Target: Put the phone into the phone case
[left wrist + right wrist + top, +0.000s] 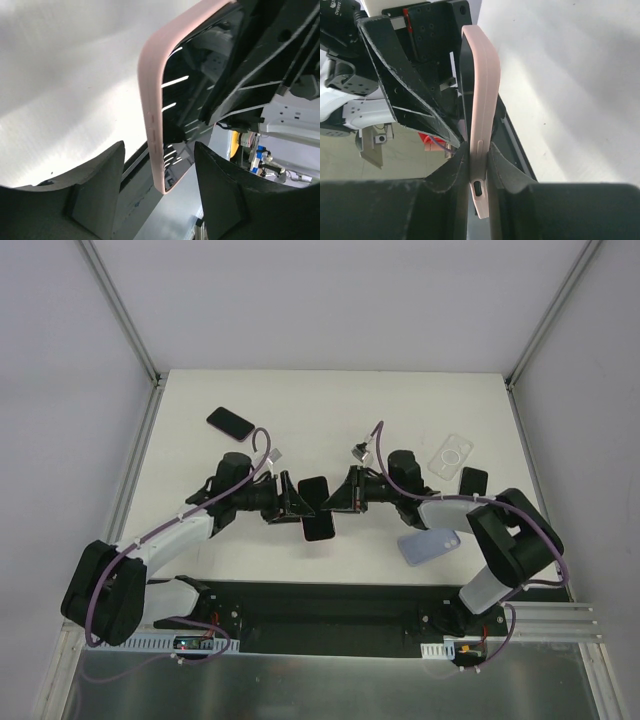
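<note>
While right fingers (507,172) pinch the pink-cased phone (482,100), left fingers (97,185) gape clear of it — overhead alone, a clear case (451,455).

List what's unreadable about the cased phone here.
- Top view: whether the phone sits fully in the pink case; too small to tell.
- Left wrist view: the case's top corner, cut off by the frame edge.
- Right wrist view: the screen; the phone is edge-on and the right gripper covers part.

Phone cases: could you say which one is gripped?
The pink case, pinched by the right tool; the clear case and lavender case lie on the table.
</note>
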{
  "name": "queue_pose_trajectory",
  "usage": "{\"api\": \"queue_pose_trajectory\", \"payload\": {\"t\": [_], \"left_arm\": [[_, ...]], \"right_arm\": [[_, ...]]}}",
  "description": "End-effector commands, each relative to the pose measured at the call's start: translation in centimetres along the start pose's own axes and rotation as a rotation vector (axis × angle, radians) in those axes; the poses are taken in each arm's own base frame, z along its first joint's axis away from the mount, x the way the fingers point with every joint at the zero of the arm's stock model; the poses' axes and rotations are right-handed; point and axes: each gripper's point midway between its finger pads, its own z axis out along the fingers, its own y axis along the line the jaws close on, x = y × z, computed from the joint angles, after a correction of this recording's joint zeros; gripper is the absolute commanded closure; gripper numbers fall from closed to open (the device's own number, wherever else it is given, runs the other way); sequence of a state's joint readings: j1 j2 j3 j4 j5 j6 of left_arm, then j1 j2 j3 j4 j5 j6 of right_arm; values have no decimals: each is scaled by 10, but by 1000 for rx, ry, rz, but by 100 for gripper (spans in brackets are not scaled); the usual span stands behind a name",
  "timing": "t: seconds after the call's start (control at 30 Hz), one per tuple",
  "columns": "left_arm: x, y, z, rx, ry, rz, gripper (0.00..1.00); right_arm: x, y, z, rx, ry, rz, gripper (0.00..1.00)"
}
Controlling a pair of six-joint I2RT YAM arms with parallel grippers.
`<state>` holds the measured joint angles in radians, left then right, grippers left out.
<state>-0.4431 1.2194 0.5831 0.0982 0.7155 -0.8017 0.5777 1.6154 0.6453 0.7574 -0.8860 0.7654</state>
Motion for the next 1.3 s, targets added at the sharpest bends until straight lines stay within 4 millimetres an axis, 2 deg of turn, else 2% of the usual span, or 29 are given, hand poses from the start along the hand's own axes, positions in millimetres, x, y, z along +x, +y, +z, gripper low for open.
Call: {"api": "queue_pose_trajectory", "payload": {"t": [0.0,0.03,0.07,0.2,0.23,0.33,0.37,0.47,0.63,0.73,0.9,1.0,1.13,1.27], "left_arm": [[-6,-39,-11,184,-42,99,48],[-8,-46,-13,223,-54,128,51],[-8,-49,-14,237,-56,114,61],[-8,-54,-16,262,-61,114,81],[-7,-55,-16,268,-56,115,83],[-8,-60,-16,286,-49,118,94],[-7,-62,-17,297,-46,115,97],[-9,-70,-20,333,-52,117,100],[-13,-82,-25,373,-72,137,100],[-16,-83,-26,370,-83,128,100],[-24,-71,-26,314,-115,100,100],[-27,-69,-26,310,-127,93,100],[-26,-67,-25,308,-122,88,100],[-23,-64,-25,307,-114,87,100]], "right_arm": [[-1,51,-11,-165,7,-112,99],[0,53,-12,-171,9,-116,99],[1,55,-13,-174,11,-119,98],[5,55,-14,-185,26,-127,92],[7,56,-15,-188,33,-129,91],[11,58,-18,-205,40,-146,82],[13,60,-19,-213,46,-149,74],[21,63,-23,-247,63,-157,62],[33,76,-29,-370,79,-177,53],[39,70,-27,-378,84,-165,54],[48,63,-30,-366,79,-187,55],[48,60,-30,-361,78,-185,63],[46,58,-28,-356,73,-176,88],[45,60,-28,-359,68,-174,97]]}}
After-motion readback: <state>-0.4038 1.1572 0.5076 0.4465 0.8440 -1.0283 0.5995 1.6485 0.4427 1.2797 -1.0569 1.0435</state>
